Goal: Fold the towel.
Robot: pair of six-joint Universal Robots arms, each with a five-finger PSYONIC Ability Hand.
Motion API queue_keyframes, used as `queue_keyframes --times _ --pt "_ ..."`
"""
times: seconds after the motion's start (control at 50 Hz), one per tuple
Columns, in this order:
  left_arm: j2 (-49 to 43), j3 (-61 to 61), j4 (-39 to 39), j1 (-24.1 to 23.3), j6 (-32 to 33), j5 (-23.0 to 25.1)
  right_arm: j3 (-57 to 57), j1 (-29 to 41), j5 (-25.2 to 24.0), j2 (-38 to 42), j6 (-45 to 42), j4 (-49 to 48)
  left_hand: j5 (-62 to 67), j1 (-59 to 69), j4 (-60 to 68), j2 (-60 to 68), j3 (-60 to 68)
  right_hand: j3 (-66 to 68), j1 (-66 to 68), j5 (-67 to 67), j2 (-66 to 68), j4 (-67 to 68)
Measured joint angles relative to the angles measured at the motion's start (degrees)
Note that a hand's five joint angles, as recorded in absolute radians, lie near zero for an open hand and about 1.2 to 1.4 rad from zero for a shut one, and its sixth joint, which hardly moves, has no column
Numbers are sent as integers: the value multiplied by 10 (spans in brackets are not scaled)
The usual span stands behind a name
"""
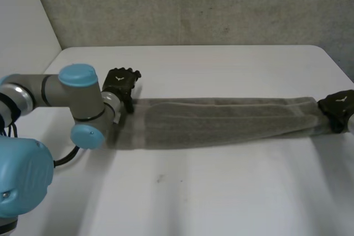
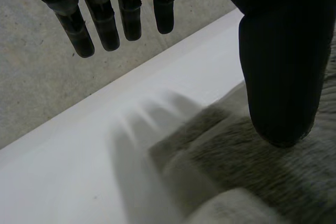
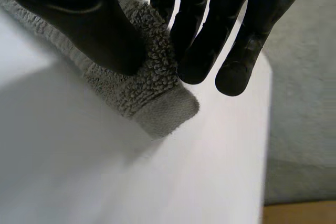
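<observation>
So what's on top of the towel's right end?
The right hand, its thumb on the towel, pinching it against the fingers. The towel under the thumb is covered.

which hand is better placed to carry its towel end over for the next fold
Right, probably: the right hand pinches the towel end between thumb and fingers; the left hand is open at the other end, gripping nothing.

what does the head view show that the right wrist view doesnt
Head view: the towel at full length, a long folded strip, with the left hand at its other end, and the left arm. Right wrist view: the right hand pinching the towel's corner between thumb and fingers, plus the looped pile and hem. Both: towel, right hand, white table.
</observation>
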Motion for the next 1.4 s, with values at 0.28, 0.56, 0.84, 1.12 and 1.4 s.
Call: queue_keyframes --times 0.28,0.56,0.84,1.12,1.4 --pt "234 -144 -46 31 -114 5 -121 102 49 -47 0 9 -48 -54 -55 -55 -55 0 3 0 3 0" --pt "330 -226 -30 74 -142 5 -335 489 11 158 -8 4 -52 -61 -63 -63 -62 6 4 0 6 0" --pt "330 -265 -14 84 -139 6 -409 586 -43 292 -89 9 -52 -61 -63 -63 -62 -420 -428 -448 -428 -429" --pt "319 -296 12 24 -137 6 -181 469 24 57 83 -1 -52 -61 -63 -63 -62 -620 -616 -632 -615 -619" --pt "311 -370 47 -5 -133 5 48 319 18 -10 176 -37 -52 -61 -63 -63 -62 -481 -477 -486 -482 -490"
